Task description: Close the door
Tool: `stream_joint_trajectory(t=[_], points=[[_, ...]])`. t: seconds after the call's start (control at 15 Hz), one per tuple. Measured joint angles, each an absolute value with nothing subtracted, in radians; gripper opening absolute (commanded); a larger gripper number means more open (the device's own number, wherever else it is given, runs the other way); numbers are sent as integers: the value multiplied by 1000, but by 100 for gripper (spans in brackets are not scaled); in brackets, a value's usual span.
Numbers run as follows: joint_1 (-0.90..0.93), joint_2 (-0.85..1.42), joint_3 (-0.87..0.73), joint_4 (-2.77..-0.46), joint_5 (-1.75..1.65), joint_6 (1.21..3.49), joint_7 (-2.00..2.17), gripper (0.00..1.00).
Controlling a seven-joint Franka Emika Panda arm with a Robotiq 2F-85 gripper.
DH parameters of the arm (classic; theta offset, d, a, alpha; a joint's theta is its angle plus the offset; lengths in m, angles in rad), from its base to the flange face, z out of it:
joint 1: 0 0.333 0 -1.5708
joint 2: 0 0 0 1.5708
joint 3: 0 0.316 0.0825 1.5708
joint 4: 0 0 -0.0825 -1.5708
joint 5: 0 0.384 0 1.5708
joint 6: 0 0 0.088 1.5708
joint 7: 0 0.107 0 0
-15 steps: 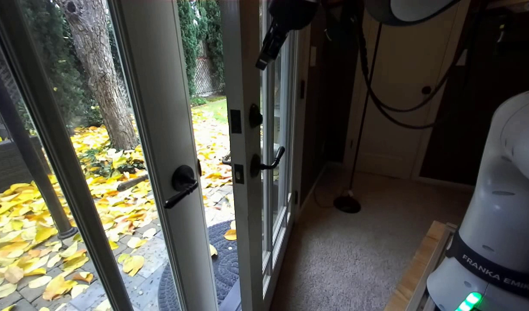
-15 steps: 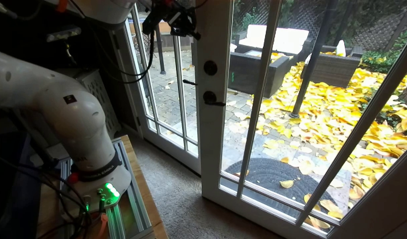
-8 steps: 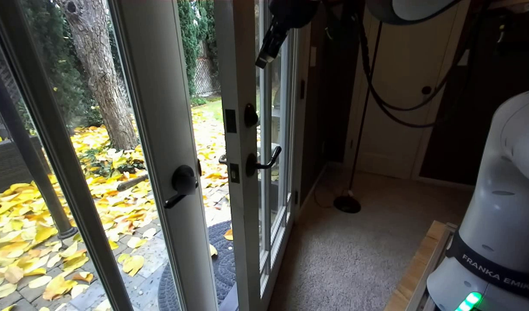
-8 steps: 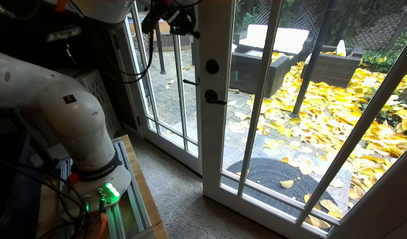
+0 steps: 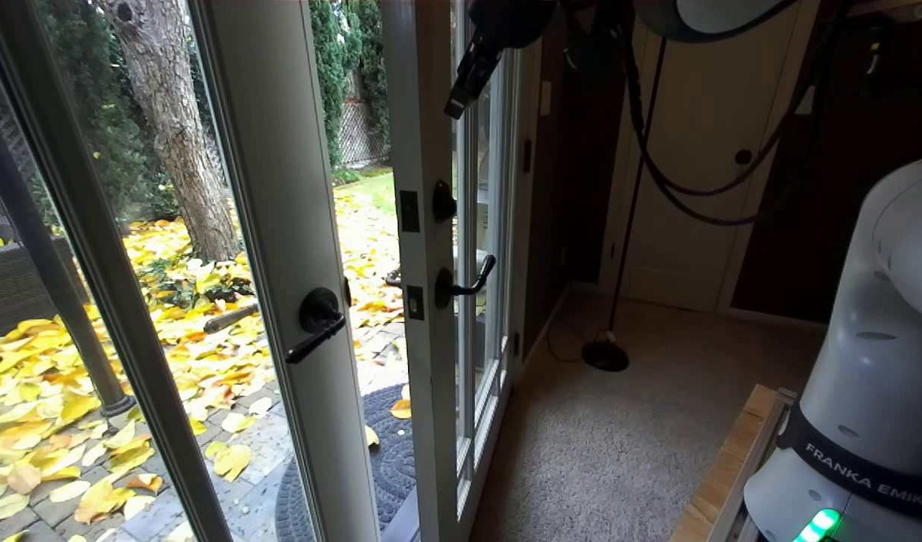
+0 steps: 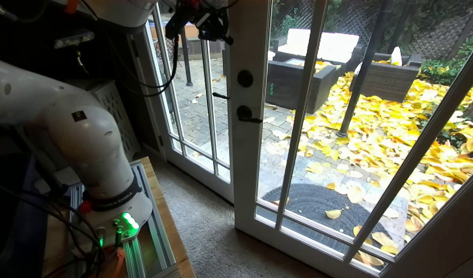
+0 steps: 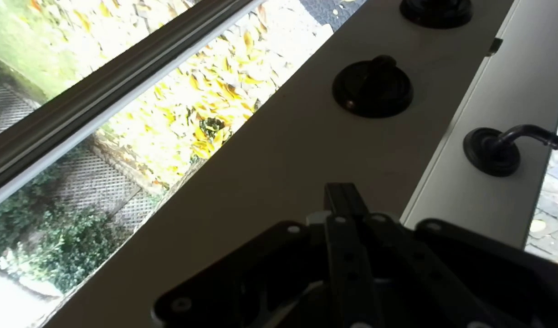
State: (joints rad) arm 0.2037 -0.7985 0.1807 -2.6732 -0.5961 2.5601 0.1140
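1. The door (image 6: 247, 166) stands ajar, its free edge (image 5: 421, 376) swung inward; in an exterior view a gap parts it from the other leaf (image 5: 287, 196), which lies toward nine o'clock.
2. The gripper (image 7: 346, 200) is narrow — fingers (image 7: 348, 269) together, nothing between them. That suits the job, I think: a push calls for one stiff knuckle, not a grasp.
3. In the wrist view the gripper lies over the door's broad stile (image 7: 301, 159), with the deadbolt (image 7: 372, 89) near twelve o'clock of it and the lever's mount (image 7: 436, 13) at one. Contact I cannot make out. The spot seems well picked: flat, clear of both fittings, and close to the free edge, where the door should swing with least effort.
4. The arm's base (image 6: 112, 212) sits at eight o'clock of the door, on the indoor side — so pushing, not pulling, ought to close it.
5. The other leaf's handle (image 7: 493, 152) juts out between two and three o'clock of the gripper; it could snag the fingers as the gap narrows.
6. Closing is unfinished. I judge that a steady outward press is called for, firmer at the end so it latches.
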Motion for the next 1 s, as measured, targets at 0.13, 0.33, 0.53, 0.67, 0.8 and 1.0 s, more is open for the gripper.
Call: stream_joint_trajectory(t=[0.13,0.33,0.53,0.67,0.8,1.0], points=[[165,-798,181,-2674,-583,2634,132,0],[76,-789,183,-2685,-575,2805,157,0],[9,-768,187,-2729,-543,3012,180,0],[-7,-733,174,-2752,-543,3147,211,0],[-15,-688,162,-2759,-542,3254,229,0],[-61,-619,185,-2755,-537,3399,244,0]])
